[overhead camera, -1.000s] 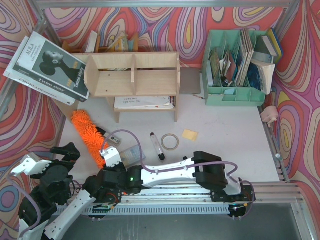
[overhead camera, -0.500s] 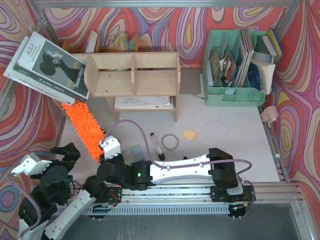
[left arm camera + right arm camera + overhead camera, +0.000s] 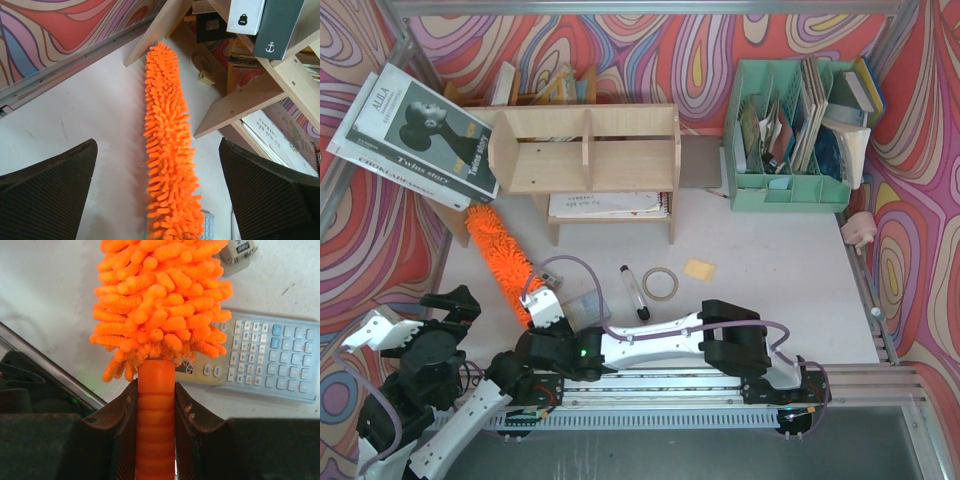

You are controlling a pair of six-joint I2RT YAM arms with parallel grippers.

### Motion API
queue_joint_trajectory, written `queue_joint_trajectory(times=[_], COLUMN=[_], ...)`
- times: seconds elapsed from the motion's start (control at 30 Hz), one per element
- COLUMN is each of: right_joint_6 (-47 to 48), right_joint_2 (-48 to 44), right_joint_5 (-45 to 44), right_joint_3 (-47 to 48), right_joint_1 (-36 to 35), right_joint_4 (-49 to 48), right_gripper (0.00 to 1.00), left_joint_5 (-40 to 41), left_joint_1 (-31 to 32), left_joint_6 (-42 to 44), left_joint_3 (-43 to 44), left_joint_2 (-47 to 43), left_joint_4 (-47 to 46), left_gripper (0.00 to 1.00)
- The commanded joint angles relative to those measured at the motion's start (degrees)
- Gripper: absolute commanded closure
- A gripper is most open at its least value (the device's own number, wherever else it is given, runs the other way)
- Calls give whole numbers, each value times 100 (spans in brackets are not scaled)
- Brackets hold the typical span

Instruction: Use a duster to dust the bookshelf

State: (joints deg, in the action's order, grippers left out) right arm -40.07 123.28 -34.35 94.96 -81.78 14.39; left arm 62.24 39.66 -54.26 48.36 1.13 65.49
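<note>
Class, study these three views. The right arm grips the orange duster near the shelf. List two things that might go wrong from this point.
1. The duster has its shaggy head partly over the calculator in the right wrist view; sweeping it could drag the calculator along.
2. Its tip sits close to the leaning magazines beside the bookshelf; a wide swing by the right gripper might knock them down.

Ribbed orange handle of duster [image 3: 160, 300] clamped between fingers [image 3: 120, 415] of right gripper [image 3: 155, 397]. Shaggy head stretches up frame, overlapping left end of grey calculator [image 3: 265, 357] on white table [image 3: 45, 300]. Small grey-white object [image 3: 239, 254] at top edge, unclear.
</note>
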Motion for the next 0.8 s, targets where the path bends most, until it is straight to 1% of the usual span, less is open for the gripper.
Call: queue_joint_trajectory(times=[0.0,0.2,0.33,0.53,0.67,0.77], right_joint_6=[386,769,747,360,276,288], right_joint_2=[-550,-968,-1056,-434,37,116], right_joint_5=[-562,-836,-812,-377,-171,-109], right_joint_3=[266,315,169,203,339,475], right_joint_1=[64,101,107,145,164,206], right_joint_4=[-511,-914,-1005,-602,-372,-296], right_gripper=[100,100,100,100,100,100], left_joint_5=[134,137,147,141,143,146], left_joint_1=[16,16,16,16,16,16], left_joint_6=[-27,-17,-23,-23,-23,-23], left_joint_3=[-41,-37,-39,-46,-44,-48], left_joint_2=[-81,-64,-70,-75,-74,-83], left_joint_4=[62,61,64,62,60,60], left_gripper=[2,2,2,2,2,2])
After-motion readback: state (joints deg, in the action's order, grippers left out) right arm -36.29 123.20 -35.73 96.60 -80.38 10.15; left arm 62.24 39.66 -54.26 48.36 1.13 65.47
